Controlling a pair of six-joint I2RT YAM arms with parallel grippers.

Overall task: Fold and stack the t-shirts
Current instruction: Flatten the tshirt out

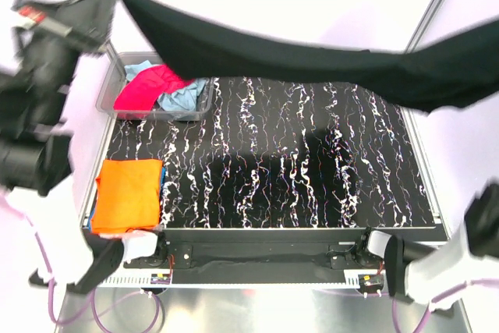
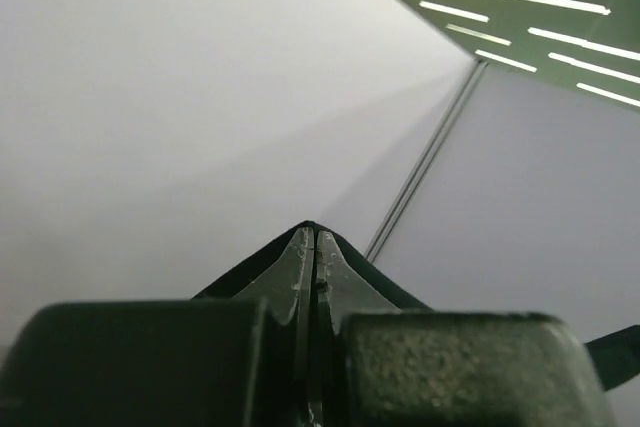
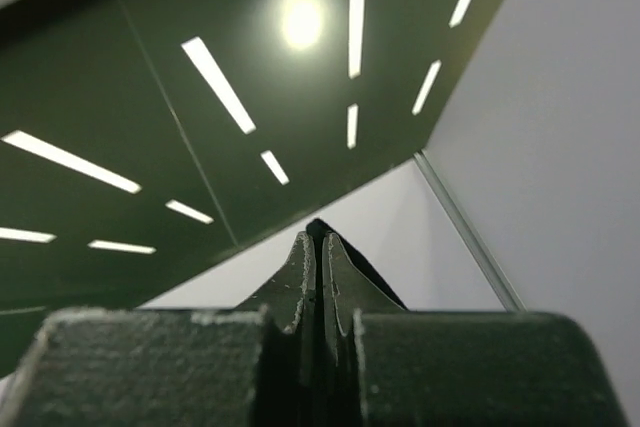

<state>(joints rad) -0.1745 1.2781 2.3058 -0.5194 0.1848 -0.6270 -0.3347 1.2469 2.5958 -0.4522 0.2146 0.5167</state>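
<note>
Overhead, the black t-shirt (image 1: 296,56) is hanging stretched across the upper part of the top view, running from the upper left corner to the right edge. Its lower edge is sagging above the far side of the table (image 1: 312,169). The left gripper (image 2: 315,247) is pinching one end with its fingers pressed together, dark cloth showing on both sides of the tips. The right gripper (image 3: 322,247) is pinching dark cloth the same way. Below, the table's marbled middle and right are lying open. An orange t-shirt (image 1: 129,193) is lying folded at the lower left edge. A magenta t-shirt (image 1: 148,87) and a teal t-shirt (image 1: 187,97) are sitting crumpled in the clear bin (image 1: 105,93) at the table's upper left corner.
</note>
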